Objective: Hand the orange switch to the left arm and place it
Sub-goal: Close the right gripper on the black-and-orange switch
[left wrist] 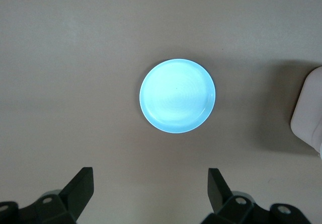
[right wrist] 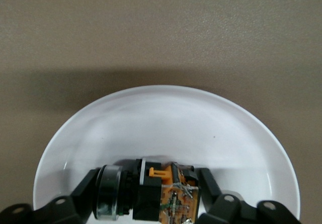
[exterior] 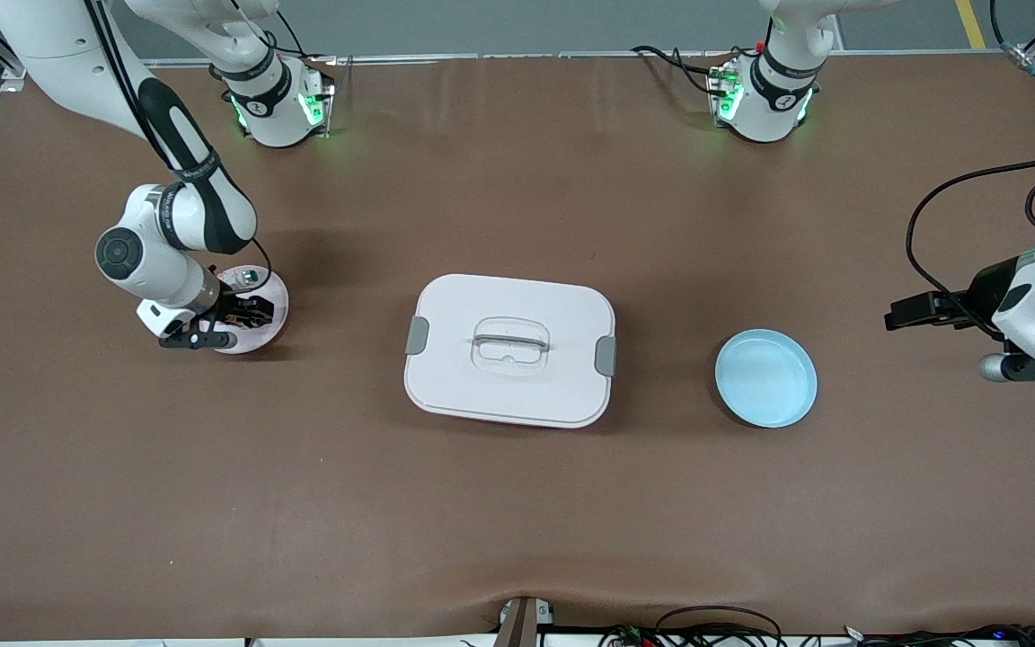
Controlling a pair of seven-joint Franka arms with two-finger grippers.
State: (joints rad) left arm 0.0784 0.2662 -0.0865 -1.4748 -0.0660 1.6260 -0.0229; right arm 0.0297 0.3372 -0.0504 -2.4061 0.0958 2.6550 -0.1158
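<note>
Switch (right wrist: 156,194) between closing right jaws in white plate (right wrist: 166,118) | left jaws spread, waiting

Front view: the right hand (exterior: 243,310) hides most of the white plate (exterior: 273,289); the orange switch cannot be made out. The left hand (exterior: 917,313) is cut off at the frame's right edge.

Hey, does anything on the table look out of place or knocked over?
Nothing stands out. The box sits flat with lid on, the blue plate lies flat, and the right gripper is closing on the switch over the white plate.
</note>
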